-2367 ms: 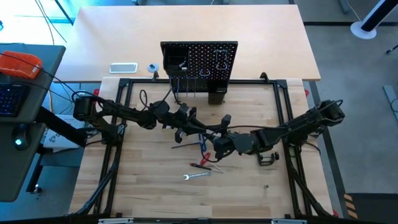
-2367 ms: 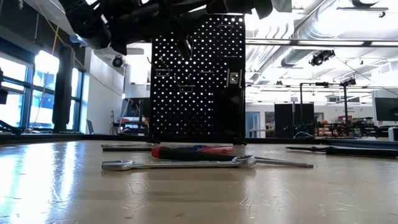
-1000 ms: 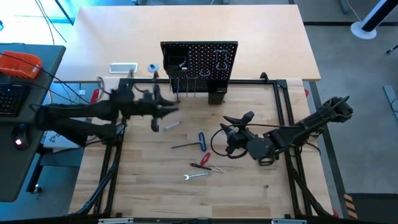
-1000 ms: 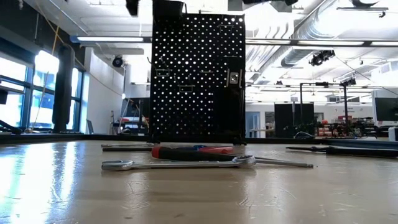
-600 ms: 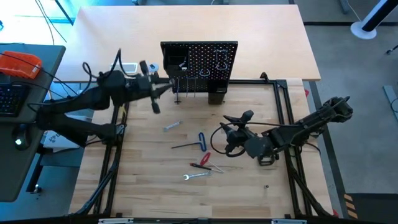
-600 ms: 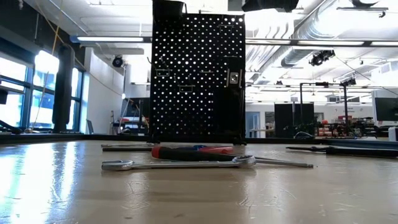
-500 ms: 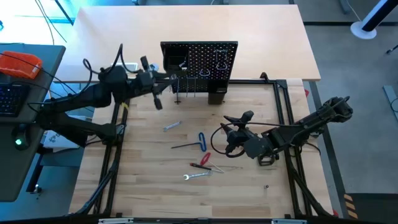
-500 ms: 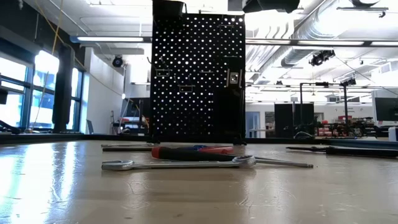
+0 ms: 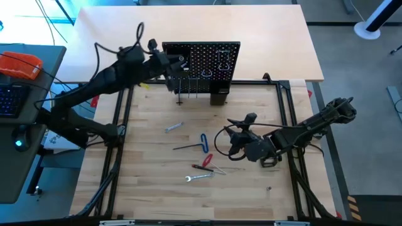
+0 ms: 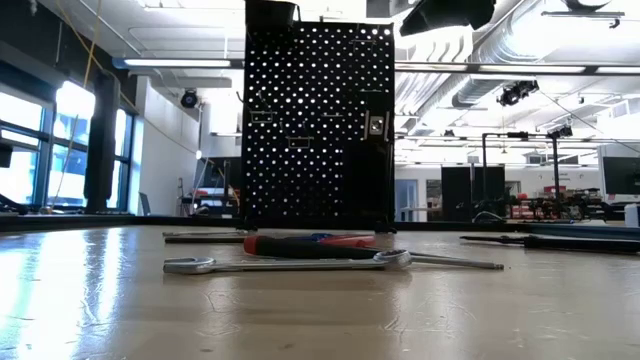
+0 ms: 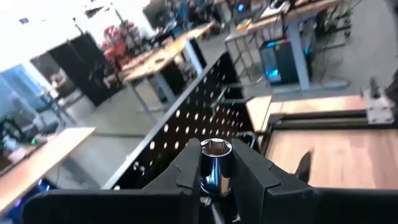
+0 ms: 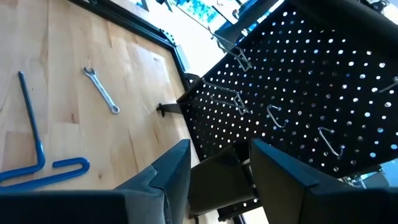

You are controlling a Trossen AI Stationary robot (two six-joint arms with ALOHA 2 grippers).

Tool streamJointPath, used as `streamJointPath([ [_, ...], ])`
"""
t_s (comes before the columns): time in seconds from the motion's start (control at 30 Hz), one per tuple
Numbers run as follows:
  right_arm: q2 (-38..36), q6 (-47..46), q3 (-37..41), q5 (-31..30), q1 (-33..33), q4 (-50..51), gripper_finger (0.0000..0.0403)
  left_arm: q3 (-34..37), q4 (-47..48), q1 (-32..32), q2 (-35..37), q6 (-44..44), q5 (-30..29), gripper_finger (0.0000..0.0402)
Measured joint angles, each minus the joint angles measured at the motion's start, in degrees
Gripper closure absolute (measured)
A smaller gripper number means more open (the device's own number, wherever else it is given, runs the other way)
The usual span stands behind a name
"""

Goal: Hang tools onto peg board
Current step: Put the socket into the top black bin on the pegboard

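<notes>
The black peg board (image 9: 201,63) stands upright at the far middle of the table, with hooks and a small bin on it. My left gripper (image 9: 171,68) is raised by the board's left end, shut on a shiny silver socket (image 11: 216,171). My right gripper (image 9: 239,123) hovers open over the table's right middle, nothing between its fingers (image 12: 217,177). On the wood lie a small wrench (image 9: 173,127), a blue T hex key (image 9: 204,141), a thin black key (image 9: 186,147), a red-handled screwdriver (image 9: 204,162) and a silver wrench (image 9: 198,177). My left gripper pinches the socket's round sides (image 11: 205,177) between its two fingers (image 11: 186,171). The fingers come nearly level from the table's left toward the peg board (image 11: 186,124). The socket's open hexagonal end faces the wrist camera, and the socket is lifted clear of the table.
A black C-clamp (image 9: 270,162) lies under my right arm. A black metal frame (image 9: 286,100) borders the work area. Left of the board, on the far tabletop, my left arm hides a white flat object (image 9: 124,68) and a small round thing (image 9: 153,68).
My left gripper has risen from well above the table's middle and gone toward the far edge, up to the peg board's left end, rolling as it went, with the socket still in its fingers. The tools on the table have stayed put.
</notes>
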State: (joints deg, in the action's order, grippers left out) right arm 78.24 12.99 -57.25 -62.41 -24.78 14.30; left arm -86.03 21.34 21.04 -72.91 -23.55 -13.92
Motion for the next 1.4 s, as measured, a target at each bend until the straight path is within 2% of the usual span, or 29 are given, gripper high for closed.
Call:
streamJointPath([
  [0.13, 0.0, -1.2, 0.0, -0.1, -0.5, 0.9, 0.0245, -0.7, 1.9, 1.0, -1.3, 0.7, -2.3, 0.0351],
  [0.27, 0.0, -1.6, 0.0, -0.3, -0.9, 1.5, 0.0245, -0.7, 1.9, 1.2, -1.3, 1.4, -1.9, 0.0341],
  [0.77, 0.0, -1.6, 0.0, -2.5, -1.0, 1.9, 0.0245, -0.7, 3.0, 1.1, -1.1, 2.4, -1.0, 0.0246],
  [0.93, 0.0, -1.9, 0.0, -6.1, -2.9, 4.5, 0.0245, -0.7, 1.2, 0.4, -0.3, 1.9, 0.2, 0.0227],
  [1.13, -3.2, -11.4, 0.0, -7.3, -6.4, 12.3, 0.0245, -0.7, -2.6, -3.0, 3.3, -1.9, 0.3, 0.0225],
  [1.23, -5.7, -18.8, 0.0, -3.5, -7.8, 18.7, 0.0245, -0.7, -2.8, -5.2, 5.0, -3.2, 0.3, 0.0225],
  [1.4, -8.7, -29.3, -0.1, 9.6, -9.4, 27.2, 0.0245, -0.8, 3.0, -9.3, 6.5, -3.7, 2.6, 0.0225],
])
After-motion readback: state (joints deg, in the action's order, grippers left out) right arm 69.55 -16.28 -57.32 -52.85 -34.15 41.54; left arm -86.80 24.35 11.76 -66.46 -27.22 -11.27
